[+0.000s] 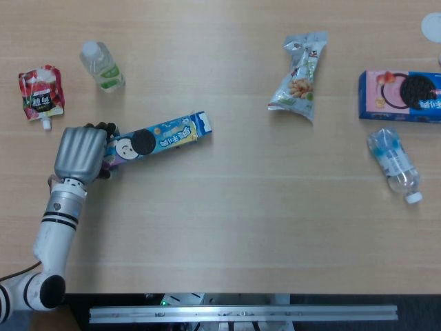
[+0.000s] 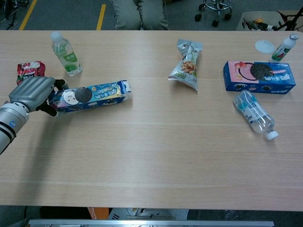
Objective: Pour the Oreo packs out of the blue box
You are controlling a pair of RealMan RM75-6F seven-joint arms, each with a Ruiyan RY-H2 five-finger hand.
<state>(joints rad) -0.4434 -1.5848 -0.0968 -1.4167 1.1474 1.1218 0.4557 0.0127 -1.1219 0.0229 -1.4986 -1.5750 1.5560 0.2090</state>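
A long blue Oreo box [image 1: 157,138] [image 2: 90,96] lies nearly level above the left part of the table, its open flap end pointing right. My left hand [image 1: 80,152] [image 2: 33,94] grips the box's left end, fingers curled around it. The box appears lifted slightly off the wood. No Oreo packs show outside the box. My right hand is not in either view.
A green-label bottle [image 1: 101,65] and a red pouch [image 1: 40,92] lie behind the left hand. A snack bag [image 1: 300,66] sits mid-table. At the right are a pink-and-blue Oreo box [image 1: 400,96] and a fallen clear bottle [image 1: 393,163].
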